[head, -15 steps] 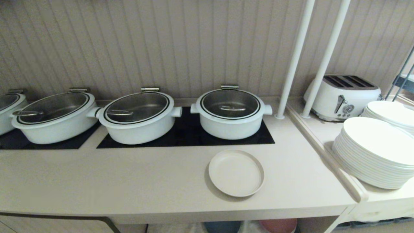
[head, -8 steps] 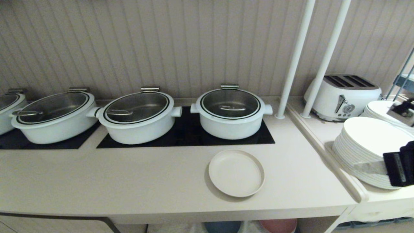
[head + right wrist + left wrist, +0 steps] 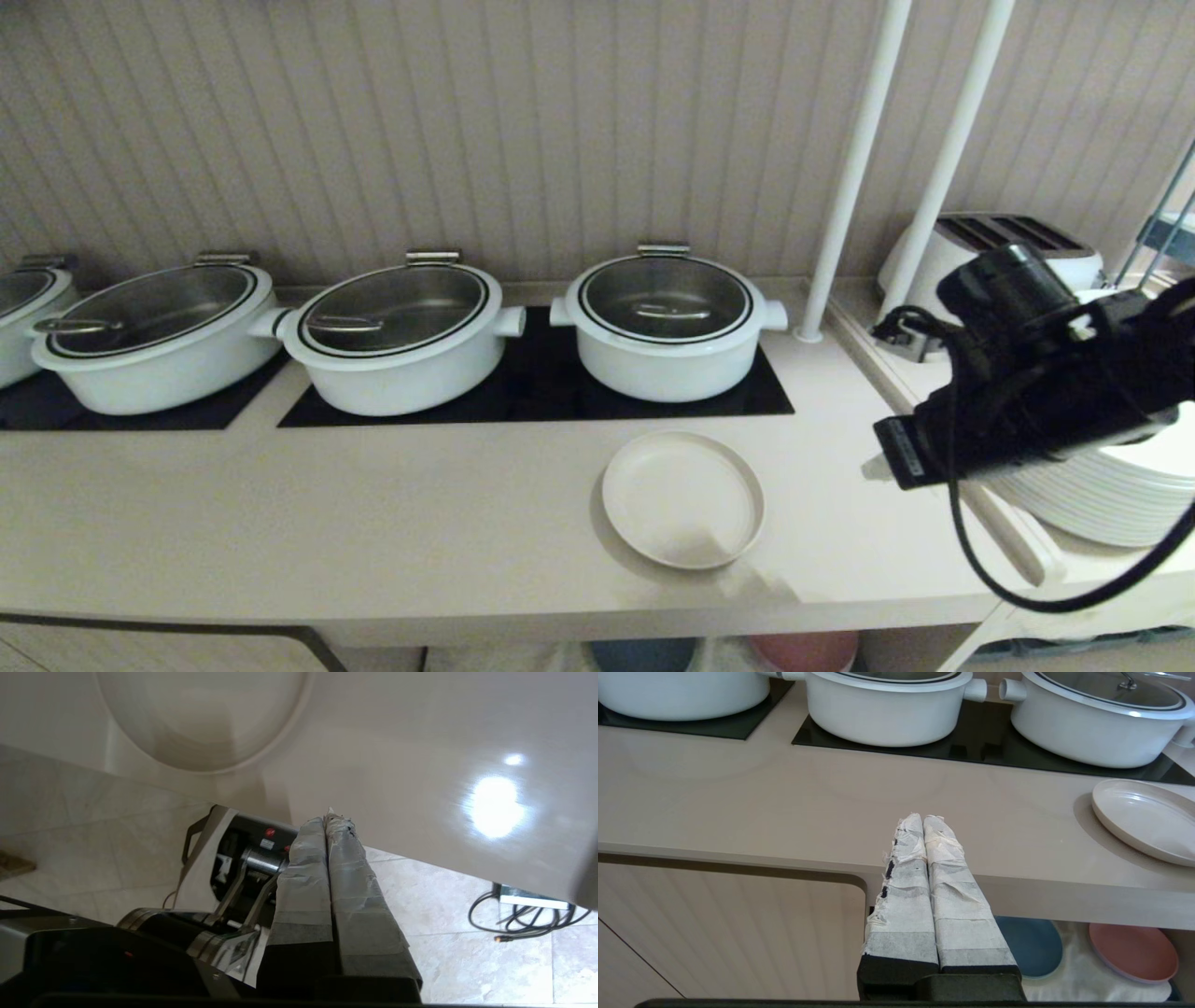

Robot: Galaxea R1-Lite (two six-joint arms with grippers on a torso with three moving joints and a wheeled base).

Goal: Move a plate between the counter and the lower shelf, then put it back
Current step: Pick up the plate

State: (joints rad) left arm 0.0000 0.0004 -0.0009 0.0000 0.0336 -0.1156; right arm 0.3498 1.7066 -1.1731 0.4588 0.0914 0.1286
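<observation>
Beige panelling backed the counter [image 3: 373, 523], where the plate [image 3: 682, 498] lay near the front edge, before the rightmost pot [image 3: 665, 322]. Its low rim offered little purchase, so a careless approach might have shoved it over that edge. Out to the plate's right, the right gripper [image 3: 329, 821] hung above the counter's right end, fingers together, empty. Below the front edge, the left gripper [image 3: 922, 823] sat parked, fingers together.

Three white pots with glass lids [image 3: 665, 322] [image 3: 397, 336] [image 3: 154, 336] stand in a row on black hob panels [image 3: 537, 387] along the back edge, with a fourth pot [image 3: 23, 313] at the far left edge. On the side ledge to the right, two white poles [image 3: 845, 187] rise beside a white toaster [image 3: 1027, 238] and stacked white plates [image 3: 1102, 499]. Below the front edge lie a blue plate [image 3: 1031, 945] and a pink plate [image 3: 1134, 952].
</observation>
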